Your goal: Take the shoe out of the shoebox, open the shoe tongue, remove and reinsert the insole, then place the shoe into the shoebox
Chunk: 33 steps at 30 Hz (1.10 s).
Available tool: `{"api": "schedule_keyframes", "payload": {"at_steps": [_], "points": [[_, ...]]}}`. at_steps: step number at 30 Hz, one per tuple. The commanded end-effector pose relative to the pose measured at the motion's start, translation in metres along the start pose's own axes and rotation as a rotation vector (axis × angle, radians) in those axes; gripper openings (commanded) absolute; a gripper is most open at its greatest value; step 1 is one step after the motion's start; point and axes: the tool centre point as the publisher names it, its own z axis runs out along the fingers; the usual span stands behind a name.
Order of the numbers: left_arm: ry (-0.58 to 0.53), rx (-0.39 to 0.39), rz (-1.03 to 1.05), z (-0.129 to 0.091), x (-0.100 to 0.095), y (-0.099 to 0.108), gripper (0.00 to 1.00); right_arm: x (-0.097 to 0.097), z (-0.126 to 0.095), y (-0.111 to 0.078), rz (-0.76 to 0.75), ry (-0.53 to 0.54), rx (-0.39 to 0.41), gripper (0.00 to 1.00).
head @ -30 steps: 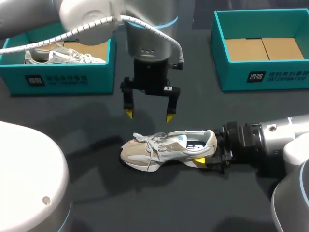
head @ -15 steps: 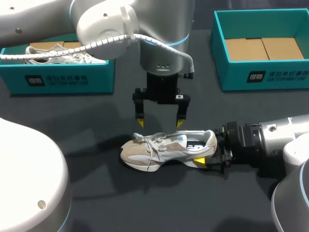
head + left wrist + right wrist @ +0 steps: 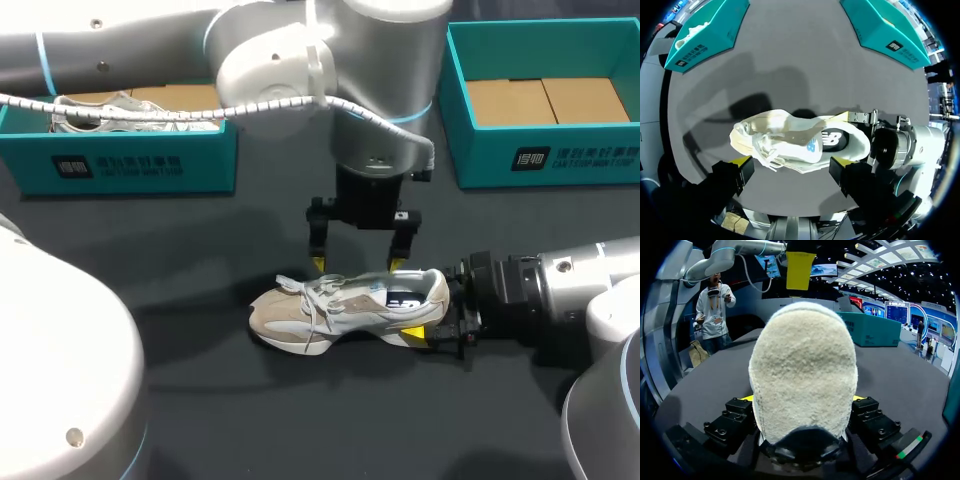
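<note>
One step of the task looked finished: the shoe [image 3: 345, 308] lay out of its box on the dark worktop [image 3: 200, 400], resting on its sole with the toe toward my left and the heel toward my right. The right gripper [image 3: 436, 315] was clenched on the heel from both sides, bracing the shoe. The left gripper [image 3: 357, 262] hung just above the laces [image 3: 312, 296] and tongue [image 3: 352, 288], its fingers [image 3: 318, 262] spread apart and grasping nothing. I judged opening the tongue to be the step in hand, as the tongue had not yet been drawn back. The insole [image 3: 832, 140] showed inside the shoe, so taking it out and putting it back in remained, as did returning the shoe to a box. The right shoebox [image 3: 540, 150] stood empty beyond the shoe, and the left shoebox [image 3: 130, 160] held another shoe [image 3: 100, 108].
</note>
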Motion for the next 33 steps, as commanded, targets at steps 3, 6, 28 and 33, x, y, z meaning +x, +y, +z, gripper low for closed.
{"api": "schedule_keyframes", "payload": {"at_steps": [3, 6, 28, 33], "points": [[-0.082, -0.011, -0.010, 0.013, 0.019, -0.002, 1.00, 0.001, 0.001, 0.001, 0.001, 0.000, 0.004, 0.00], [-0.101, -0.021, -0.019, 0.018, 0.023, -0.002, 1.00, 0.001, 0.001, 0.001, 0.001, 0.000, 0.004, 0.00], [-0.259, -0.072, -0.044, 0.062, 0.029, 0.000, 1.00, 0.001, 0.001, 0.001, 0.001, 0.000, 0.004, 0.00], [-0.301, -0.126, -0.055, 0.067, 0.028, 0.002, 0.97, 0.001, 0.001, 0.001, 0.001, 0.000, 0.004, 0.00]]}}
